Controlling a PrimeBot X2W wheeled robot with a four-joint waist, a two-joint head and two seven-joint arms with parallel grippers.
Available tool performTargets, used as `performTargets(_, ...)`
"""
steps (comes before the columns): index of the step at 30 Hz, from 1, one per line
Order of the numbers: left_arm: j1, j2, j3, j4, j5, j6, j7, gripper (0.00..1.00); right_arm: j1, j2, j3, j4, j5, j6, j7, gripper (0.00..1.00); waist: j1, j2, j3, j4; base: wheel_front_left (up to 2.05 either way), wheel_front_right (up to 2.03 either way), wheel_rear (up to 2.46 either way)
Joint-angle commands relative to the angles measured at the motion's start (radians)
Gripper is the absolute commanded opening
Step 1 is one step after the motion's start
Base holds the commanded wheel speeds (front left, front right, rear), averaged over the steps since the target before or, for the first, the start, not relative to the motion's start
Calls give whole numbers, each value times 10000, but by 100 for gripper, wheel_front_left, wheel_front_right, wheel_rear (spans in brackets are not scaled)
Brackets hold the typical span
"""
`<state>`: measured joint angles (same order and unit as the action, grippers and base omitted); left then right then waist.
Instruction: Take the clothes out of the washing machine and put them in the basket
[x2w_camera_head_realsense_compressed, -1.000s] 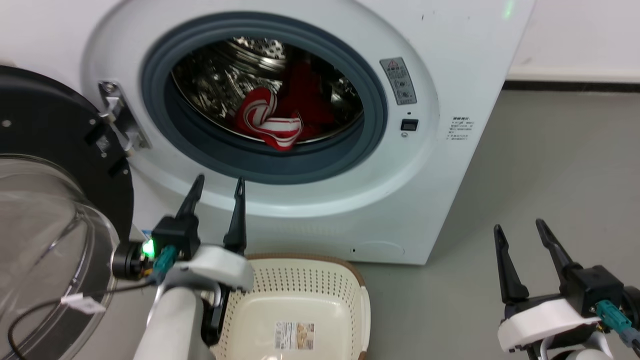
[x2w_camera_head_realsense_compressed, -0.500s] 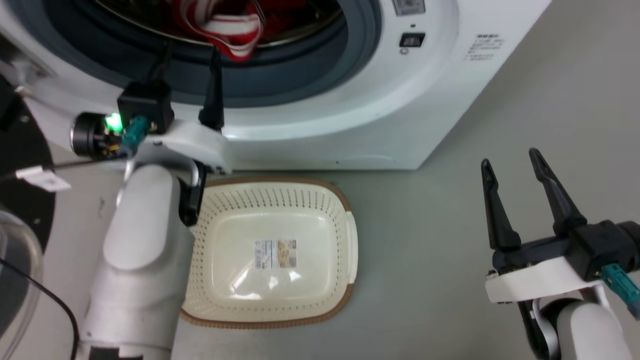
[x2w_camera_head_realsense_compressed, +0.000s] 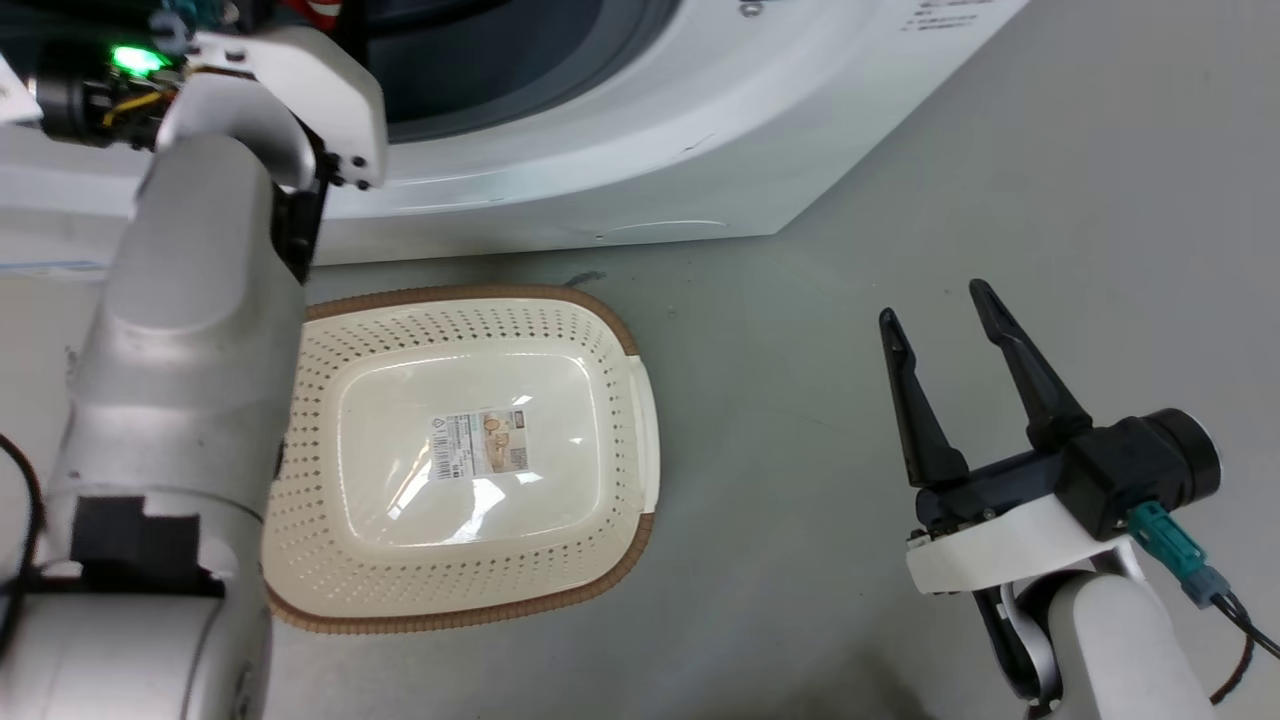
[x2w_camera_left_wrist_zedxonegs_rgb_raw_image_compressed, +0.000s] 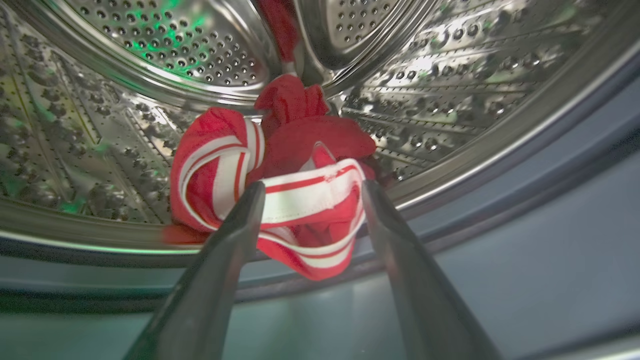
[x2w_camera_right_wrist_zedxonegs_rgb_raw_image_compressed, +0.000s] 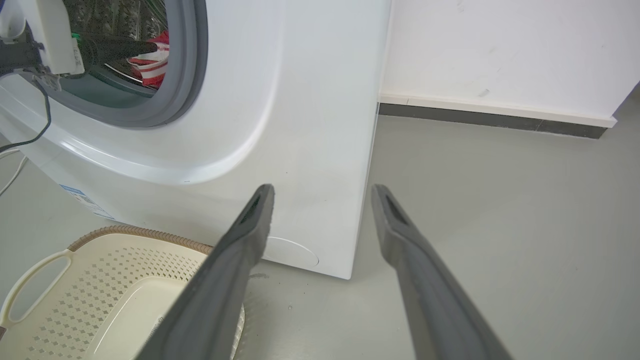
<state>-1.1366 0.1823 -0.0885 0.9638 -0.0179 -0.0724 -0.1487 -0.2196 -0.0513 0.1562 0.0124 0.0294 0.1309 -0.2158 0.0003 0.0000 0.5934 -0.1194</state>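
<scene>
The washing machine (x2w_camera_head_realsense_compressed: 600, 120) stands open. The clothes lie at the front lip of its steel drum (x2w_camera_left_wrist_zedxonegs_rgb_raw_image_compressed: 150, 65): a red garment with white stripes (x2w_camera_left_wrist_zedxonegs_rgb_raw_image_compressed: 305, 200) in front, a plain red one (x2w_camera_left_wrist_zedxonegs_rgb_raw_image_compressed: 310, 140) bunched behind it. My left gripper (x2w_camera_left_wrist_zedxonegs_rgb_raw_image_compressed: 312, 185) is open inside the porthole, its fingertips on either side of the striped garment's white band. The cream basket (x2w_camera_head_realsense_compressed: 470, 318) sits empty on the floor in front of the washer, under my left forearm (x2w_camera_head_realsense_compressed: 190, 330). My right gripper (x2w_camera_head_realsense_compressed: 932, 300) hangs open over the floor to the right of the basket, holding nothing.
Grey floor (x2w_camera_head_realsense_compressed: 1000, 150) spreads to the right of the washer. In the right wrist view the washer's corner (x2w_camera_right_wrist_zedxonegs_rgb_raw_image_compressed: 370, 200) meets a white wall with a dark skirting board (x2w_camera_right_wrist_zedxonegs_rgb_raw_image_compressed: 490, 117). A cable (x2w_camera_right_wrist_zedxonegs_rgb_raw_image_compressed: 30, 140) hangs from my left wrist.
The head camera has tipped down, so the washer slid partly up out of the picture. My left gripper has gone from in front of the porthole into it, up to the striped garment.
</scene>
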Motion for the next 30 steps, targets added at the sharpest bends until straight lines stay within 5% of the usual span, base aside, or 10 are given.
performTargets(1, -308, 140, -49, 322, 80, -62, 253, 100, -189, 20, 82, 82, 103, -3, -82, 100, -3, 0, 65, -173, 0, 0, 0)
performTargets(16, -2460, 823, -211, 2876, -373, -506, 3990, 100, -490, 18, 637, 724, 600, -5, -388, 100, -3, 0, 439, -799, 0, 0, 0)
performTargets(17, -2567, 840, -205, 3025, -471, -519, 4674, 73, -559, 18, 718, 772, 635, -3, -411, 100, -3, 0, 471, -860, 0, 0, 0)
performTargets(18, -2567, 840, -205, 3025, -471, -519, 4674, 73, -559, 18, 718, 772, 635, -3, -411, 100, -3, 0, 471, -860, 0, 0, 0)
performTargets(19, -2621, 861, -220, 3081, -495, -530, 5019, 42, -575, 18, 761, 801, 663, -3, -421, 100, -3, 0, 490, -895, 0, 0, 0)
performTargets(20, -2663, 881, -226, 3126, -548, -538, 5292, 0, -579, 20, 812, 827, 704, -3, -436, 100, -3, 0, 498, -929, 0, 0, 0)
performTargets(26, -2875, 1041, -223, 3198, -653, -358, 6012, 0, -634, 18, 936, 971, 857, -3, -468, 100, -3, 0, 507, -1075, 0, 0, 0)
performTargets(30, -2649, 1052, -219, 2716, -719, -131, 4898, 0, -664, 18, 806, 1141, 790, -5, -483, 100, -3, 0, 313, -1019, 0, 0, 0)
